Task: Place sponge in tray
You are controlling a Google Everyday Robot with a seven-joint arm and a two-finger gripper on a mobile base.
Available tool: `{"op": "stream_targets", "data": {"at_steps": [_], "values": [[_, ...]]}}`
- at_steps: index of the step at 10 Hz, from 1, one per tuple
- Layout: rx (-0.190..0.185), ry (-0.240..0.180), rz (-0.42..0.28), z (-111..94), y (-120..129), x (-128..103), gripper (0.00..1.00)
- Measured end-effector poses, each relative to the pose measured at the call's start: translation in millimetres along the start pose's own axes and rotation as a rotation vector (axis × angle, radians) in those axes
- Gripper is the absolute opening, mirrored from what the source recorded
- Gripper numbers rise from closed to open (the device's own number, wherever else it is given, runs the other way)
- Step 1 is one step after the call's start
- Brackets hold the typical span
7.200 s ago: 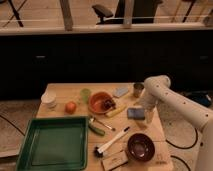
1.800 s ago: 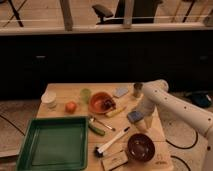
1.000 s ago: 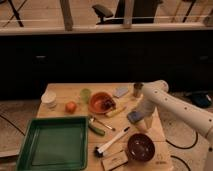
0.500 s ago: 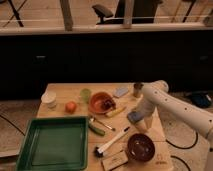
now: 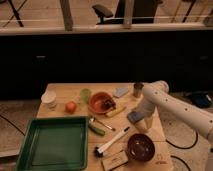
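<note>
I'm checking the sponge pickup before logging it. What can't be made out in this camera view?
- Gripper, low over the right side of the table: whether anything is between its fingers. The arm's end covers the space between them.
- Orange bowl: the dark contents are too small to name.
- Arm: its base is cut off by the right edge.

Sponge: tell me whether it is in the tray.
No, the tray is empty.
</note>
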State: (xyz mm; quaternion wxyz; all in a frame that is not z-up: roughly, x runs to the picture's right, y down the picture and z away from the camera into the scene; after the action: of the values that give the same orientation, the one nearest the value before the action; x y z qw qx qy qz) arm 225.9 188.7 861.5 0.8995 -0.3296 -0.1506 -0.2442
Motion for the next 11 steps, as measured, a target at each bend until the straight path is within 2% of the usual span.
{"op": "stream_targets", "data": {"at_steps": [11], "values": [[0.007, 0.017, -0.049, -1.7, 0.7, 4.4, 0.8]]}}
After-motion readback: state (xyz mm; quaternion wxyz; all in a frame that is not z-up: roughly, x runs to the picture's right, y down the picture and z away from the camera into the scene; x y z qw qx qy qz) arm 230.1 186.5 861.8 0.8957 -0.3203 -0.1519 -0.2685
